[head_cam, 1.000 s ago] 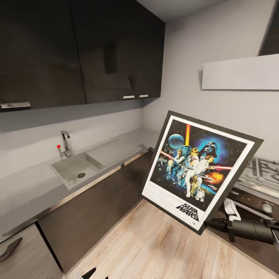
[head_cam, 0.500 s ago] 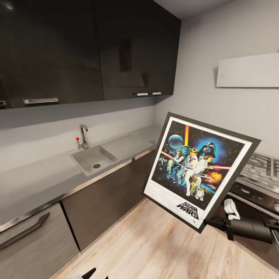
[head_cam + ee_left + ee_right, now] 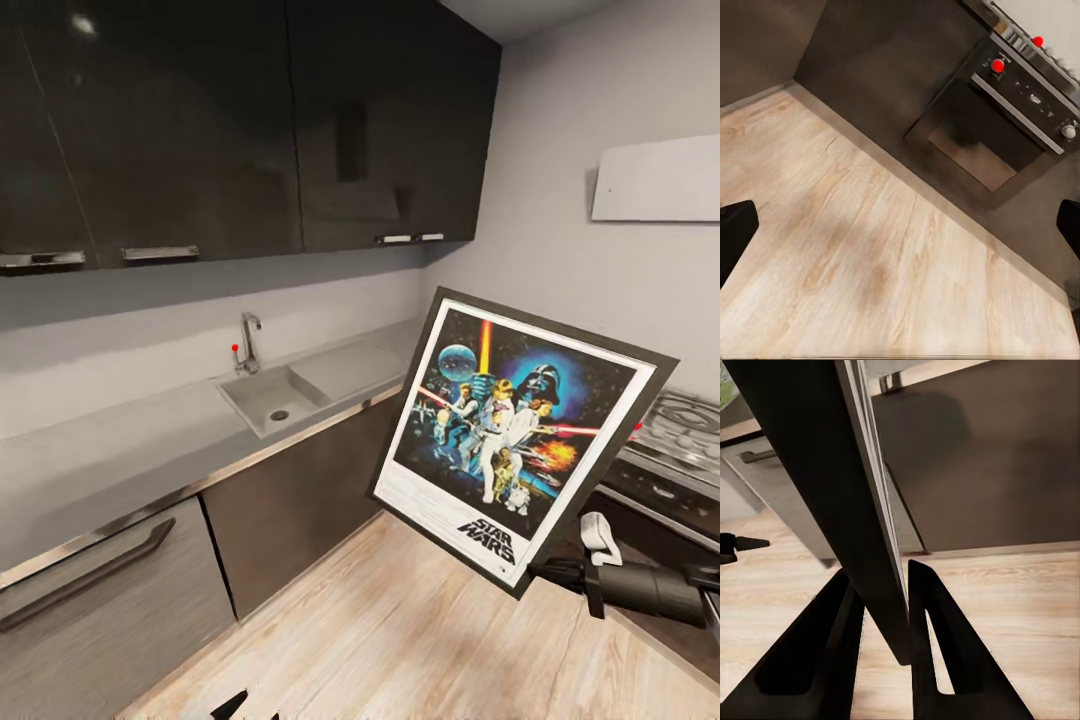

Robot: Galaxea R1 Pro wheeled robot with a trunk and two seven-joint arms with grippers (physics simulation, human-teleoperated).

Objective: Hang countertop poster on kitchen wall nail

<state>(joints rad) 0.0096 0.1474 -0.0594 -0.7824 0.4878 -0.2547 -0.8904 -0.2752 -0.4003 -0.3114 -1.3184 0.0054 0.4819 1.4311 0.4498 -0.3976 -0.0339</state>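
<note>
Carrying is the step in hand, as I read it: the poster (image 3: pixel 520 440) is off the kitchen countertop (image 3: pixel 120 450) and up in the air, tilted, with the right hand (image 3: pixel 889 607) pinching its lower corner, one finger on each face of the black frame. From the head view the poster sits at about 3 o'clock, out over the wooden floor (image 3: pixel 400 630), near the hob (image 3: pixel 680 420) but clear of it.

The left hand (image 3: pixel 900 225) is spread wide with nothing in it, pointing down at the floor and the oven (image 3: pixel 1005 127).

I can't pick out any nail on the wall from here, so I'd guess the next move is turning to find one on the pale grey wall (image 3: pixel 560 200), then lifting the frame up flat against it.

Room-wise, the floor is the open bit. The tight spots look like the dark upper cabinets (image 3: pixel 250 120) at 11 o'clock, the surface edge running along 9 o'clock, and the pale hood (image 3: pixel 655 180) at 2 o'clock. That big frame swings wide on a corner grip, so it could clip something.
</note>
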